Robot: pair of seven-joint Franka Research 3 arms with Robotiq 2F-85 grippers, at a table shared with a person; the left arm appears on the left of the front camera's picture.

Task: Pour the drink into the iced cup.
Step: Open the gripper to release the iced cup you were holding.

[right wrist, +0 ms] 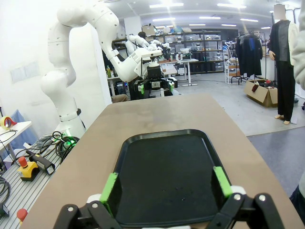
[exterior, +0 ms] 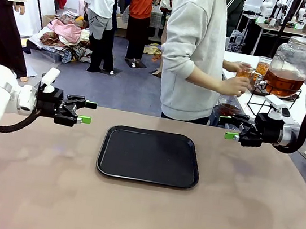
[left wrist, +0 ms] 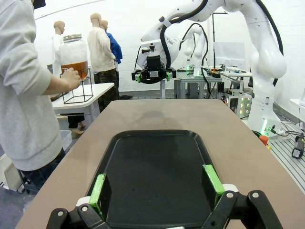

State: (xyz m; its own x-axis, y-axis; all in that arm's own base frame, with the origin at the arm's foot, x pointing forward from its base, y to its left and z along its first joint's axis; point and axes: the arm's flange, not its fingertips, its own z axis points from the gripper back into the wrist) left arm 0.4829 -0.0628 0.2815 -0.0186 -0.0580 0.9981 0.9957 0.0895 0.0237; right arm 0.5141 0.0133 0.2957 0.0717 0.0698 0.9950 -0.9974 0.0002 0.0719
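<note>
Black tray (exterior: 149, 155) (one); two grippers, left (exterior: 88, 112), right (exterior: 228, 127), both released.

Black tray (exterior: 149, 156) mid-table, open left end effector (exterior: 86, 112) and right end effector (exterior: 230, 127) flanking, person at amber drink (exterior: 283, 81) dispenser

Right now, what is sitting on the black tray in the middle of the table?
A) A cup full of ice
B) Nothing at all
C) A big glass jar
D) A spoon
B: the black tray lies bare on the table, while the big glass jar of amber drink stands on a side table by the person's hand.
</note>
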